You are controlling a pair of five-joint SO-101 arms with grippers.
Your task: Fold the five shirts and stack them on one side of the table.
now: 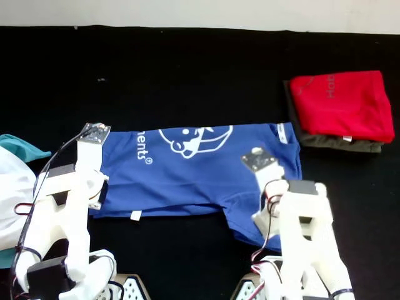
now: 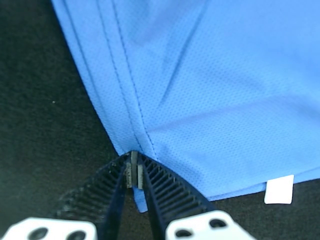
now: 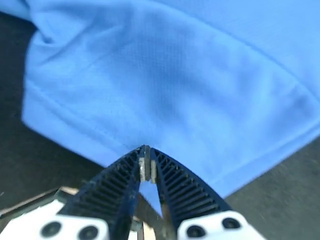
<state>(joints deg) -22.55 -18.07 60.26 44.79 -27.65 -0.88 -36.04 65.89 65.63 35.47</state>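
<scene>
A blue shirt (image 1: 187, 175) with a white print lies spread across the middle of the black table (image 1: 187, 75), its near part doubled over. My left gripper (image 1: 98, 199) is shut on the shirt's near left corner; the left wrist view shows its fingertips (image 2: 135, 172) pinching the stitched hem of the blue shirt (image 2: 210, 90). My right gripper (image 1: 265, 215) is shut just above the shirt's near right edge, where its fingertips (image 3: 146, 167) hold nothing. A red folded shirt (image 1: 342, 105) lies on a dark olive folded shirt (image 1: 337, 144) at the back right.
White cloth (image 1: 12, 194) and teal cloth (image 1: 22, 149) are bunched at the table's left edge. A white tag (image 2: 279, 190) sticks out from the blue shirt's near hem. Bare black table stretches behind the shirt and at the far right front.
</scene>
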